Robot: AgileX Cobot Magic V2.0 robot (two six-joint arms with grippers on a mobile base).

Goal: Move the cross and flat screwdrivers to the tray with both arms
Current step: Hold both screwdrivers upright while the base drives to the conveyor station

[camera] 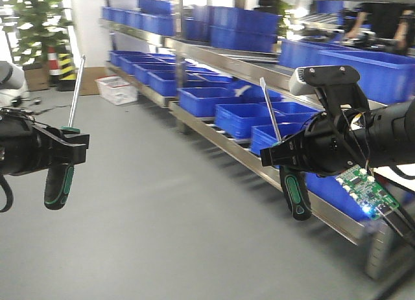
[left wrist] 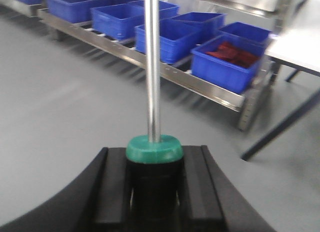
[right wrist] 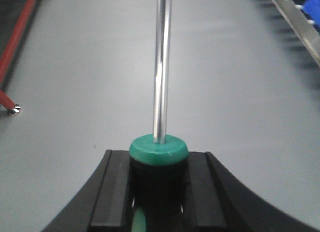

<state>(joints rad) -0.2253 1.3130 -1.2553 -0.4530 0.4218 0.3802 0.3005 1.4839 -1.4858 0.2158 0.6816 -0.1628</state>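
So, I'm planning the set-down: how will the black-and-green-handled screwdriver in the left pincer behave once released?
Probably stiff: the thin silver shaft of the black-and-green screwdriver stands straight above the left pincer. Likely handle-heavy, given the chunky handle hanging below. Its round green collar suggests it could roll.

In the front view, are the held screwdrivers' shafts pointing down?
No; the left hand and right hand grip the left screwdriver and right screwdriver with shafts pointing up.

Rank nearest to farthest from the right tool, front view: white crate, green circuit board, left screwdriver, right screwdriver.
1. right screwdriver: gripped in the right tool.
2. green circuit board: just beside, same arm.
3. left screwdriver: across, in the other arm.
4. white crate: floor, far back left.
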